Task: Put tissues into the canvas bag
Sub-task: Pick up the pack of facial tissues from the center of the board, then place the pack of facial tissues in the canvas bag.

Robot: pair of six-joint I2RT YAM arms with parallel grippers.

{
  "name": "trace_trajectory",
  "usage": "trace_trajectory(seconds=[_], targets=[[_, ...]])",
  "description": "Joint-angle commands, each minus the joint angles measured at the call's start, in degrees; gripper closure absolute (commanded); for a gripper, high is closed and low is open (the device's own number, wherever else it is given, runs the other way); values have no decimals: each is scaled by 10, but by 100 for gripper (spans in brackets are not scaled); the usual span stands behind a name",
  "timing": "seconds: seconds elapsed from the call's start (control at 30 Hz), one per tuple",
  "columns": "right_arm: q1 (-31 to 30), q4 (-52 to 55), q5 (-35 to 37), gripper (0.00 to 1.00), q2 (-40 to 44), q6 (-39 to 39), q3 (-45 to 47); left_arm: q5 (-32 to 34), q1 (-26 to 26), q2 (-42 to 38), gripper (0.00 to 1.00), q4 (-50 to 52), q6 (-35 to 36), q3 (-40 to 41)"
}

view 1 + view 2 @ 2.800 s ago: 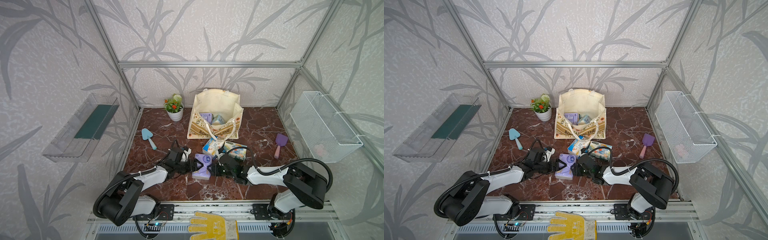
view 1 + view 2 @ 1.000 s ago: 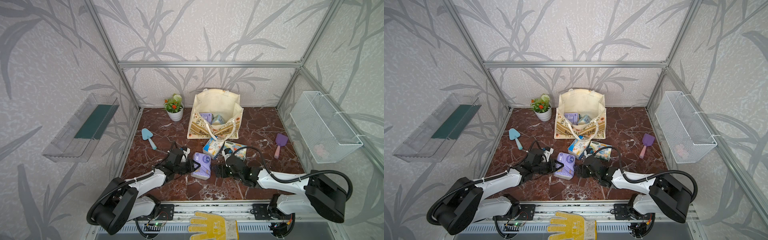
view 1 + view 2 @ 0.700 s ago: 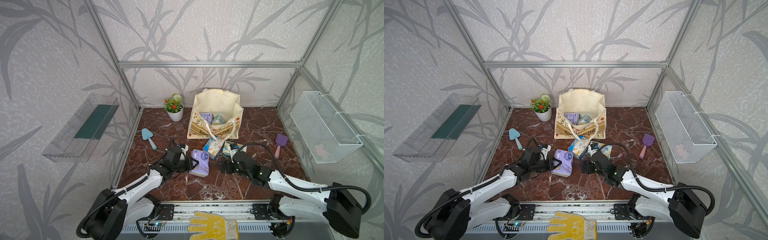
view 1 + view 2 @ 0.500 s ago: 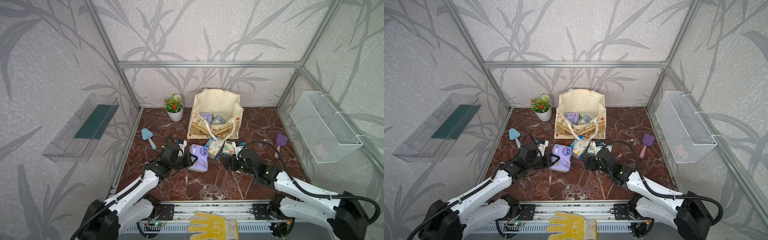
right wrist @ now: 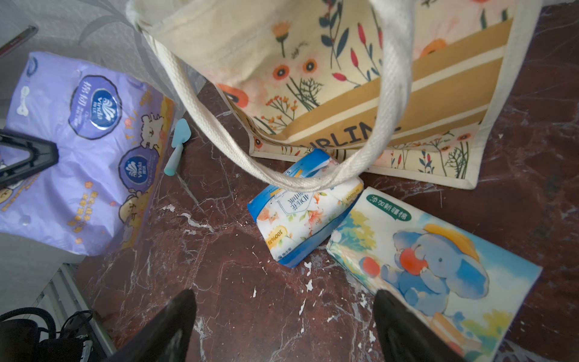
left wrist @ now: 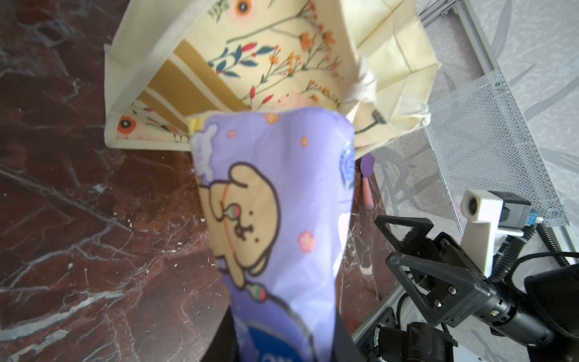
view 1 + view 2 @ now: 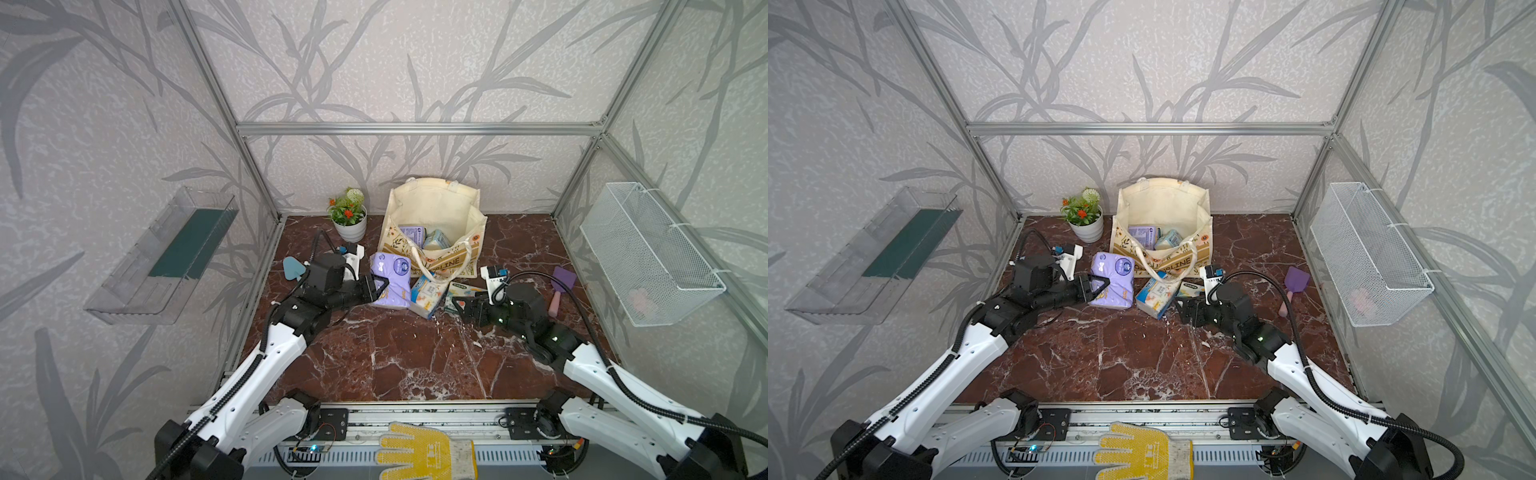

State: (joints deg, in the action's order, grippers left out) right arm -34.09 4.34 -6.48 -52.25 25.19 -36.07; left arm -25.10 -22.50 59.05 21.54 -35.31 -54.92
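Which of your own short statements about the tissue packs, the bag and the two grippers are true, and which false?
1. The left gripper grips a purple tissue pack. True.
2. The canvas bag is empty. False: packs lie inside it.
3. The right gripper is open and holds nothing. True.
4. The elephant pack is inside the bag. False: it lies on the table in front of it.
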Motion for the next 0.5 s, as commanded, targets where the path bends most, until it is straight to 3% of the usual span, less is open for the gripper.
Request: trace_trajectory(seconds=[0.0, 0.47], targets=[[4, -1, -40, 11, 1, -24, -34, -16, 10, 12, 79, 28, 35, -59], [20, -29, -75, 11, -28, -77, -93, -71, 26, 166, 81, 12, 62, -308]])
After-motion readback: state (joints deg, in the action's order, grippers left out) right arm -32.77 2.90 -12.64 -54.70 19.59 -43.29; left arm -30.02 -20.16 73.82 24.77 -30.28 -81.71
